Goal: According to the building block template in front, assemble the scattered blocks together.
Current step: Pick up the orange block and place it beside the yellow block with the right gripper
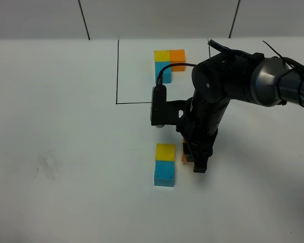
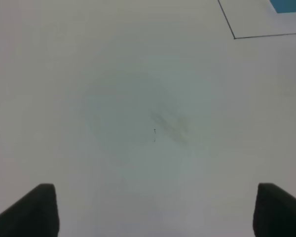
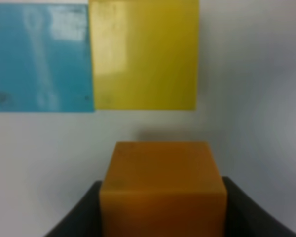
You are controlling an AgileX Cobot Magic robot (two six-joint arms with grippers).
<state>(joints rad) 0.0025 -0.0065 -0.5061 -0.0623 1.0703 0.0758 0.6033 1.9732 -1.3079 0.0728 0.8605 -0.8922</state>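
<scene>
The building block template (image 1: 163, 71) lies at the back inside a thin black frame (image 1: 117, 76): yellow corner, orange and cyan arms. Of the scattered blocks, the yellow cube (image 1: 165, 152) and the cyan cube (image 1: 164, 173) sit joined in front. My right gripper (image 1: 196, 161) is shut on the orange cube (image 1: 184, 152), just right of the yellow cube with a small gap. In the right wrist view the orange cube (image 3: 162, 187) sits between dark fingers (image 3: 74, 219), facing the yellow cube (image 3: 144, 54) and the cyan cube (image 3: 39, 57). My left gripper (image 2: 155, 212) is open and empty over bare table.
The white table (image 1: 55, 142) has a faint grey smudge (image 1: 48, 167) at the left, also in the left wrist view (image 2: 170, 123). That view shows a frame corner (image 2: 234, 37) and a bit of cyan (image 2: 288, 5). The right arm (image 1: 233, 81) reaches over the frame's right side.
</scene>
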